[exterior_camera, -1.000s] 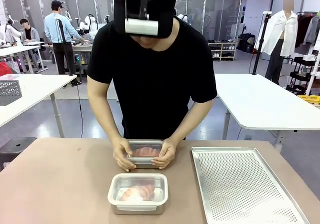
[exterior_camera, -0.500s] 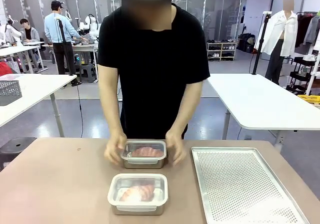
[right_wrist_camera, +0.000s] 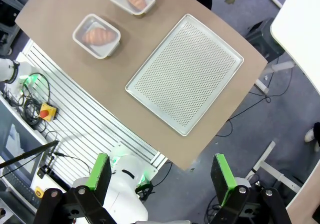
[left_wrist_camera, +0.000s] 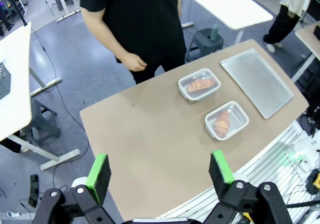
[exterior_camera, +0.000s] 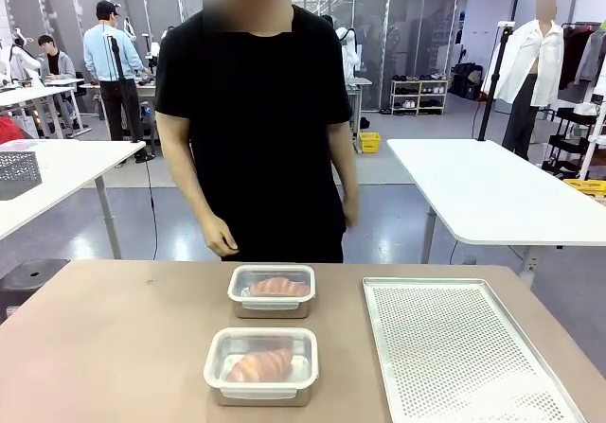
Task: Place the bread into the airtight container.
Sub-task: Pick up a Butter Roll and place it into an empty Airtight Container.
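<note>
I see a smooth brown table [exterior_camera: 114, 347], rectangular, with a person in a black short-sleeved shirt [exterior_camera: 256, 120] standing upright at its far edge. A flat rectangular tray [exterior_camera: 464, 347] of perforated metal lies on the table's right side. Left of it sit two rounded-rectangular containers with clear lids and metallic bases: the far container [exterior_camera: 272, 291] and the near container [exterior_camera: 262, 365], apart from each other. Each encloses a golden-brown, crescent-shaped bread: one [exterior_camera: 278, 287] far, one [exterior_camera: 260, 364] near. The person's hand [exterior_camera: 221, 237] hangs loosely curled, grasping nothing. My left gripper [left_wrist_camera: 159, 170] and right gripper [right_wrist_camera: 162, 175] sit high above the table, green pads spread wide, both empty.
</note>
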{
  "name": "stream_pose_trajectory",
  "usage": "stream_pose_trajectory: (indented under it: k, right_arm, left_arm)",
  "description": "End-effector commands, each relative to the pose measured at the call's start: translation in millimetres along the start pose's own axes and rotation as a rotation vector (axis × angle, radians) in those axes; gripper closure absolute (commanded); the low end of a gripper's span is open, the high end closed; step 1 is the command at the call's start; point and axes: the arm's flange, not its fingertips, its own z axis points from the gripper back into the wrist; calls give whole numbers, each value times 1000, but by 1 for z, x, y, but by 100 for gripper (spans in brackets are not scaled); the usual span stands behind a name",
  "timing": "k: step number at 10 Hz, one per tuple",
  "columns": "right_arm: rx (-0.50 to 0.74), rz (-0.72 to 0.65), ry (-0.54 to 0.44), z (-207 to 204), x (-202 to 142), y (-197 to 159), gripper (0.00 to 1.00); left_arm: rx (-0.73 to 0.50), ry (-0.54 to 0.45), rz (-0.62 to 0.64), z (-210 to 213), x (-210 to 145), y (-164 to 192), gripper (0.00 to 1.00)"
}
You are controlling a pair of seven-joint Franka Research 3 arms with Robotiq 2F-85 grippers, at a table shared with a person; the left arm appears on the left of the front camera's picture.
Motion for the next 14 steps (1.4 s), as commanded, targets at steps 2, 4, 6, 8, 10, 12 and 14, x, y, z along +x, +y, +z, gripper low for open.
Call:
stream_pose_trajectory:
  k: [2, 4, 6, 8, 10, 12, 14]
  right_arm:
    - [-1, 13, 4, -3, -5, 0, 0]
    - [-1, 13, 4, -3, -5, 0, 0]
    - [-1, 13, 4, -3, -5, 0, 0]
    - [-1, 13, 4, -3, -5, 0, 0]
    - [-1, 13, 4, -3, -5, 0, 0]
    - [-1, 13, 4, -3, -5, 0, 0]
    - [-1, 13, 4, -3, -5, 0, 0]
  left_arm:
    - [2, 0, -2, 1, 2, -1, 0]
    - [2, 0, -2, 1, 2, -1, 0]
    - [2, 0, -2, 1, 2, -1, 0]
    - [2, 0, -2, 1, 2, -1, 0]
    - [2, 0, -2, 1, 2, -1, 0]
    - [2, 0, -2, 1, 2, -1, 0]
    - [2, 0, -2, 1, 2, -1, 0]
